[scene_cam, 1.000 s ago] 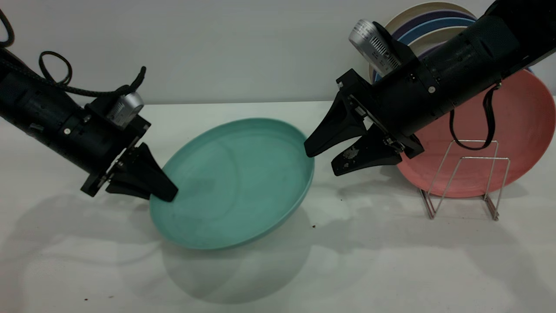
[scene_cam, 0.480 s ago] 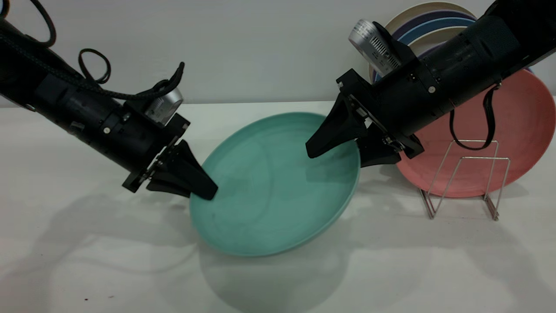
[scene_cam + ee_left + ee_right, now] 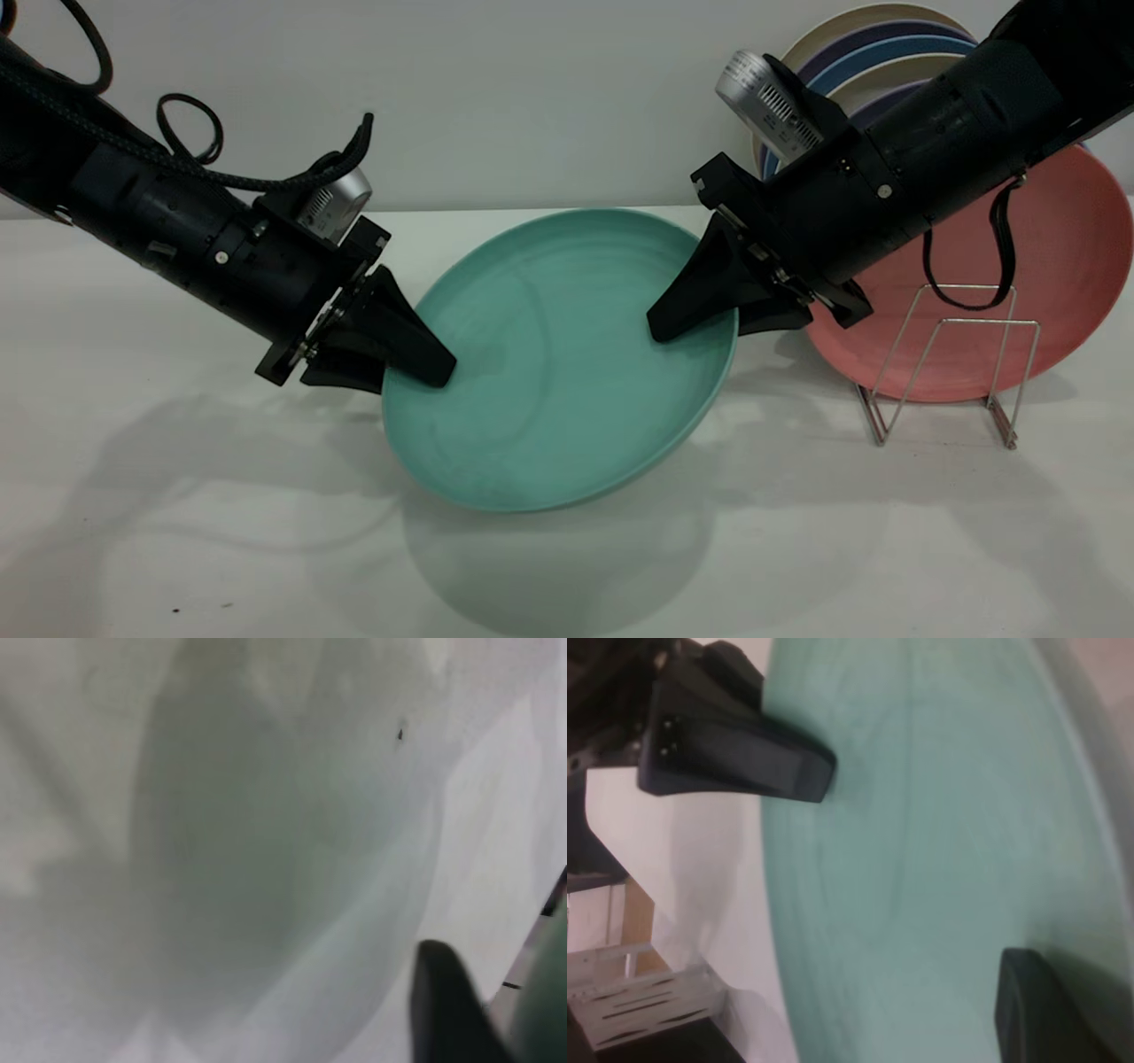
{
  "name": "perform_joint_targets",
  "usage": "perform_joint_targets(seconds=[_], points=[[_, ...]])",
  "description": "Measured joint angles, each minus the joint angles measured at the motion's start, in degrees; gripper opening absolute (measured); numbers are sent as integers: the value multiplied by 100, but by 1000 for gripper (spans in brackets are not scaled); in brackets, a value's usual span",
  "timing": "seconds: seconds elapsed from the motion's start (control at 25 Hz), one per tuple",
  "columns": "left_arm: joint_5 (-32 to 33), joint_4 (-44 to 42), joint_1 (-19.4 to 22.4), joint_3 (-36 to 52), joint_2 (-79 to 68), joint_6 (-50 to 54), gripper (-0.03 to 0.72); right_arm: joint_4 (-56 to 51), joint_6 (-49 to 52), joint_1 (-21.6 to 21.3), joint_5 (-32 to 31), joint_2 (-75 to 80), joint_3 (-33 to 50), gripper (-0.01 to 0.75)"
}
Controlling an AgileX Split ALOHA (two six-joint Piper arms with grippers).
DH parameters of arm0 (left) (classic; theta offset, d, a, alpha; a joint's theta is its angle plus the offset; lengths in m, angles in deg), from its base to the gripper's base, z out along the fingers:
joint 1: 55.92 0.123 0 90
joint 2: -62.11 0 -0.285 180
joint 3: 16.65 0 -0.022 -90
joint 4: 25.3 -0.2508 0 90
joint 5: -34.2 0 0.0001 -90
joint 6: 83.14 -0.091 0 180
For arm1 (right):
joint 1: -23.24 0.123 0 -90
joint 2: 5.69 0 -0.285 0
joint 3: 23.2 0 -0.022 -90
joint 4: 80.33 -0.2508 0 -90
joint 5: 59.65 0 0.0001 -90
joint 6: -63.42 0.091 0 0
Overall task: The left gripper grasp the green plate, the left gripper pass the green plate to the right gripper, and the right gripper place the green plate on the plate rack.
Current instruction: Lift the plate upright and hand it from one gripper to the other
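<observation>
Teal-green plate [image 3: 567, 372]; salmon-pink plate [image 3: 1063, 266]; black fingers [image 3: 416, 350], seemingly plain.

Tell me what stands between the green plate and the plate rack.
Nothing on the table lies between the green plate and the plate rack. A pink plate already leans there, and the right gripper and its arm hang over that gap.

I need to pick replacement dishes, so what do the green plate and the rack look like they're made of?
The green plate, held up between the left pincer and the right pincer, looks like matte plastic: even teal colour, dull sheen, thin moulded rim. The plate rack appears to be thin bare metal wire, silvery and bent into upright loops.
</observation>
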Motion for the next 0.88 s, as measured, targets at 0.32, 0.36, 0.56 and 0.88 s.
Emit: perform_joint_targets(seconds=[0.32,0.36,0.56,0.88], points=[[232,-21,7,0,294,-208,705,9,-253,0,-102,-66,0,90],[238,-34,28,0,380,-230,705,45,-299,0,-102,-123,0,90],[293,-441,317,0,826,-230,659,388,-367,-22,-92,-525,0,90],[628,-781,973,0,1296,-82,577,710,-725,-415,-82,-1234,0,88]])
